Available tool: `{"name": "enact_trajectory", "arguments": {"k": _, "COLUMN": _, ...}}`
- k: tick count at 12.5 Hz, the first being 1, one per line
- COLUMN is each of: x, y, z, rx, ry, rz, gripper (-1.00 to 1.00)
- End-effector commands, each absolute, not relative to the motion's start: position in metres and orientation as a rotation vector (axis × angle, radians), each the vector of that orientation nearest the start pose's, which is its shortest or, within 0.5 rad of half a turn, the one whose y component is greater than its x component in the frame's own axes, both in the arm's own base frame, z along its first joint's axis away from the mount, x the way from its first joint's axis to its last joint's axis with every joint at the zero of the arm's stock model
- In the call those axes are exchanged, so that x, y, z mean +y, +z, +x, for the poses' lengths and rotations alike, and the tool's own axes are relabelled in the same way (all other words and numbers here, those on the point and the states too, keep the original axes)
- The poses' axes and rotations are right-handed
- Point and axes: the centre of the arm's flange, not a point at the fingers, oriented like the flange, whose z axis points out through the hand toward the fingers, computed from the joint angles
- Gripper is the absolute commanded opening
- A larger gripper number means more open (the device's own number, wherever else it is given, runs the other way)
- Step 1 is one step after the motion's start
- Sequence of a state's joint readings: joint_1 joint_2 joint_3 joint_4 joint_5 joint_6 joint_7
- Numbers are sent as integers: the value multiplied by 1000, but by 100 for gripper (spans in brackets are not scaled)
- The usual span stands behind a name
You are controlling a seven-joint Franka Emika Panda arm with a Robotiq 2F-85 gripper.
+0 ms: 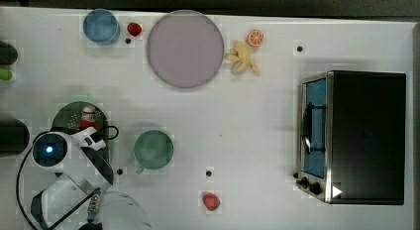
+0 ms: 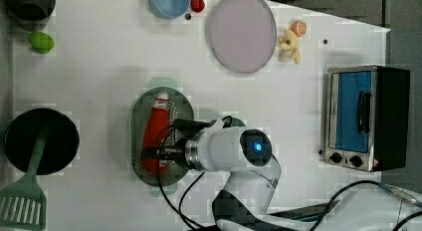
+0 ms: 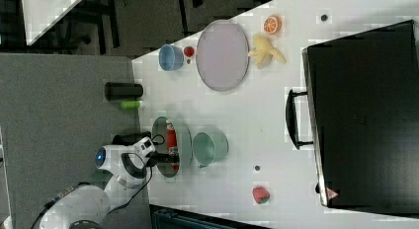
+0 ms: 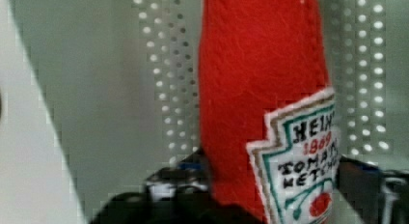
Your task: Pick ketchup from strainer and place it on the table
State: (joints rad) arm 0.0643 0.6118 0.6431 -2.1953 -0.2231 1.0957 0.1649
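On the white table (image 2: 99, 76), largest first: toaster oven (image 2: 366, 116), door shut; grey-lilac plate (image 2: 242, 32), bare; pale green strainer (image 2: 184, 109), holding the ketchup (image 2: 157, 126) lying lengthwise; green cup (image 1: 154, 149); blue cup (image 2: 169, 3). Gripper (image 2: 155, 154) fingers (image 4: 181, 178) flank the bottle's lower body; contact cannot be told.

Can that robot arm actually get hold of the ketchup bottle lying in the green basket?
Probably yes. The gripper is already down inside the strainer, with a finger on either side of the ketchup, as the wrist view shows. Nothing else lies in the basket to block it.
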Motion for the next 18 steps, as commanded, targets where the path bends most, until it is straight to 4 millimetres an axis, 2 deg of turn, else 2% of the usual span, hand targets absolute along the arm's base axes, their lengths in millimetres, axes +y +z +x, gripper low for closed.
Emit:
{"name": "enact_trajectory", "arguments": {"k": 1, "x": 389, "y": 175, "z": 401, "rx": 189, "ry": 208, "rz": -2945, "gripper": 21}}
{"name": "enact_trajectory", "arguments": {"k": 4, "x": 394, "y": 213, "z": 404, "rx": 154, "ry": 136, "rz": -2967, "gripper": 21}}
{"name": "enact_trajectory", "arguments": {"k": 6, "x": 393, "y": 254, "z": 409, "rx": 166, "ry": 95, "rz": -3006, "gripper": 21}}
{"name": "enact_trajectory", "arguments": {"k": 8, "x": 390, "y": 301, "z": 419, "rx": 249, "ry": 87, "rz": -3028, "gripper": 21}}
{"name": "enact_trajectory", "arguments": {"k": 11, "x": 373, "y": 370, "z": 452, "rx": 336, "ry": 36, "rz": -3002, "gripper": 21}}
{"name": "enact_trajectory", "arguments": {"k": 14, "x": 334, "y": 412, "z": 498, "rx": 392, "ry": 36, "rz": -3023, "gripper": 21}}
{"name": "enact_trajectory", "arguments": {"k": 18, "x": 247, "y": 432, "z": 563, "rx": 353, "ry": 65, "rz": -3057, "gripper": 21}}
